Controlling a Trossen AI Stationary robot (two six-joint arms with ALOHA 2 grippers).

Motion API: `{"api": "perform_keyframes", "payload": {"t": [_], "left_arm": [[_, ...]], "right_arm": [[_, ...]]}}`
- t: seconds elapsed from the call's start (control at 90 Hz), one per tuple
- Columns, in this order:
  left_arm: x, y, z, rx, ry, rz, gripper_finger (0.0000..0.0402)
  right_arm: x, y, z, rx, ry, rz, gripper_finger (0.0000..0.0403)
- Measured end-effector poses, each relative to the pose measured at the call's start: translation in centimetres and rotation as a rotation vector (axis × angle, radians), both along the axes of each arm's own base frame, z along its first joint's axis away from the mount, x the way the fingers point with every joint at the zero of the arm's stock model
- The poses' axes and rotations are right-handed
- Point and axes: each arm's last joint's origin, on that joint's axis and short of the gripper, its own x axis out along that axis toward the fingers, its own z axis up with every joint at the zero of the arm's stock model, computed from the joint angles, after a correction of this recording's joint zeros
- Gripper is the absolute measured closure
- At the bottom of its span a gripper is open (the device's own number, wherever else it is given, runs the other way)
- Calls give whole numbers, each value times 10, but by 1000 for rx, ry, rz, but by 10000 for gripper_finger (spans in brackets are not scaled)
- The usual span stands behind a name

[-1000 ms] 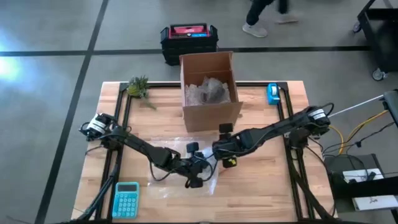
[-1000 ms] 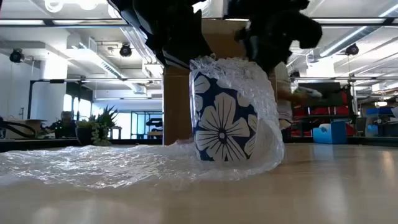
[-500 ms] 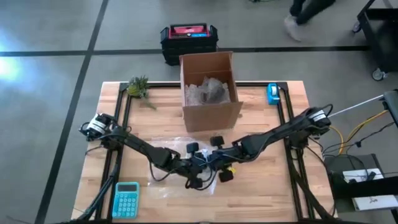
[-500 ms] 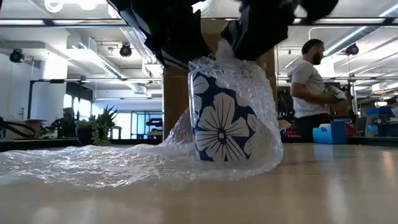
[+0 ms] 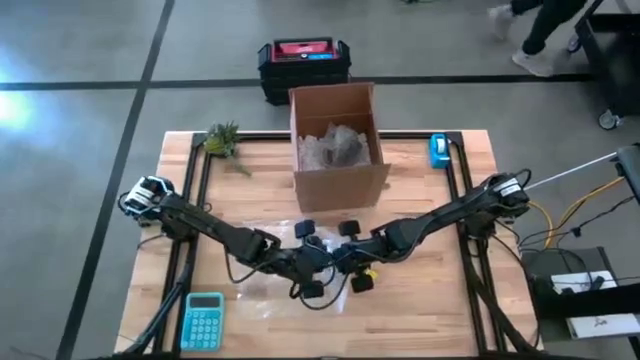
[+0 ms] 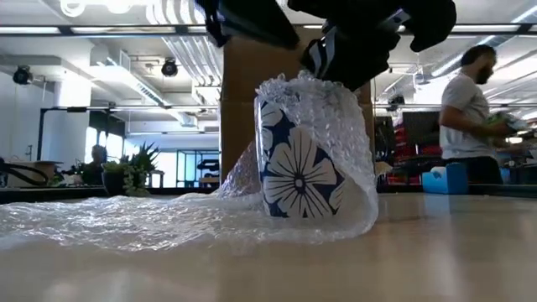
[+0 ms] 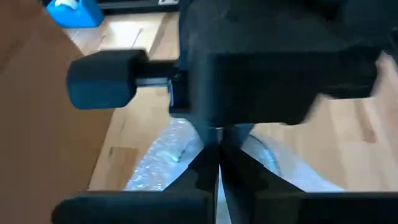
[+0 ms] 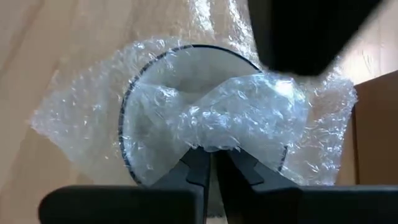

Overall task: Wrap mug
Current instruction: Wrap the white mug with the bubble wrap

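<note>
Since a second ago both grippers have stayed in about the same place over the mug, as the high view shows; both now meet at the table's middle, in front of the cardboard box. Low view: the mug (blue with white flowers) stands upright on the table, bubble wrap draped up its side and over its mouth, the rest trailing flat across the wood. Left wrist view: its fingers meet closed, and I cannot tell whether any film lies between them. Right wrist view: its fingers are pinched narrow on the wrap edge folded over the rim. Judging by this, the tucking-in step is under way; next the film likely needs pushing down inside the mug without tipping it
</note>
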Motion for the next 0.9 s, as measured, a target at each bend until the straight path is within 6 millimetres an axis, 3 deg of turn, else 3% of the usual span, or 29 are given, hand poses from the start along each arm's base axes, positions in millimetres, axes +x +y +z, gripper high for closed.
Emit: {"api": "perform_keyframes", "payload": {"t": [0.122,0.233,0.478,0.633,0.9], "left_arm": [[9,3,-34,-17,77,-2,402],[15,0,-46,-65,90,-41,402],[14,1,-45,-75,93,-54,402],[15,1,-45,-72,89,-59,402],[3,3,-35,-75,145,-82,402]], "right_arm": [[-1,0,-1,-4,9,3,395],[-3,0,4,1,25,5,395],[2,0,42,-22,40,0,394],[6,2,53,-15,8,6,394],[19,-2,11,26,88,-24,394]]}}
